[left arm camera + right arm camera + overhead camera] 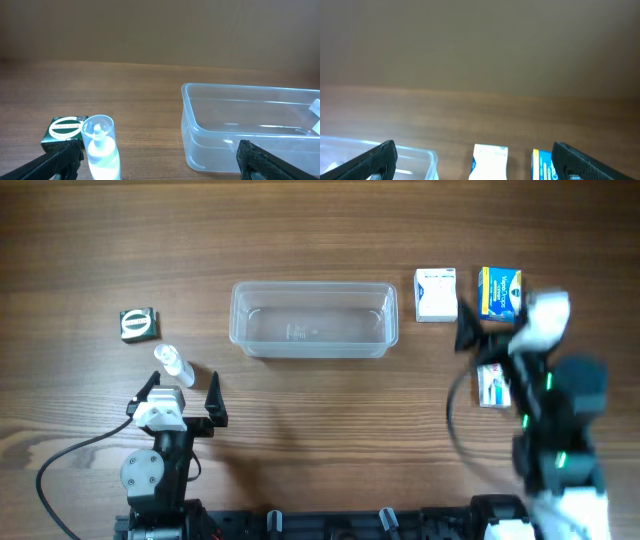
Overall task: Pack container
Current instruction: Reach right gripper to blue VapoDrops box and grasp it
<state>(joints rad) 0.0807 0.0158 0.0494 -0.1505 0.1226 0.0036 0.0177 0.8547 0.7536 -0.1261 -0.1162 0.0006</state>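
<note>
My left claw (pixel 182 392) and right claw (pixel 474 150) are both spread, holding nothing. The tub (pixel 313 320) sits empty, central on the surface (pixel 320 230). I'd centre the right over the white box (pixel 489 162), then pinch its 2 sides

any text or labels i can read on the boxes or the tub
No text is legible.
green box: white oval logo, lettering blurred.
blue and yellow box: print too small.
white box: print too small.
third box, lower right: partly hidden, unreadable.
container: faint floor mark, unreadable.
</note>
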